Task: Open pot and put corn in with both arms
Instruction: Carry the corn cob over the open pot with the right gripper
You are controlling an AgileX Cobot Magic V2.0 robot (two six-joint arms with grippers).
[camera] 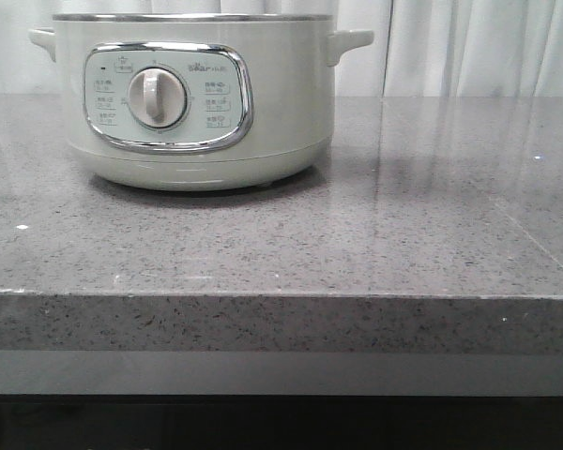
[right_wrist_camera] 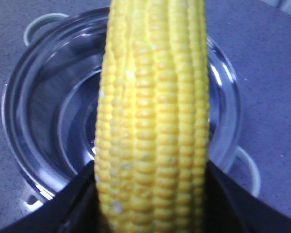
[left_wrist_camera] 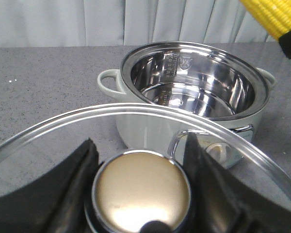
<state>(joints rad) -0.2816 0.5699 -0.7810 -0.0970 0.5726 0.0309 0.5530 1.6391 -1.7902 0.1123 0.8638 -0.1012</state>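
Note:
The pale-green pot [camera: 195, 103] stands on the grey counter, lid off, its shiny steel inside [left_wrist_camera: 194, 82] empty. My left gripper [left_wrist_camera: 140, 160] is shut on the gold knob [left_wrist_camera: 141, 189] of the glass lid [left_wrist_camera: 63, 126], held in the air to the pot's side. My right gripper [right_wrist_camera: 153, 194] is shut on the yellow corn [right_wrist_camera: 153, 121], held over the open pot [right_wrist_camera: 53, 116]. The corn's tip also shows in the left wrist view [left_wrist_camera: 276, 17], above the pot. Neither gripper shows in the front view.
The grey speckled counter [camera: 403, 216] stretches right of the pot to a front edge [camera: 281, 298]. White curtains [camera: 479, 47] hang behind it.

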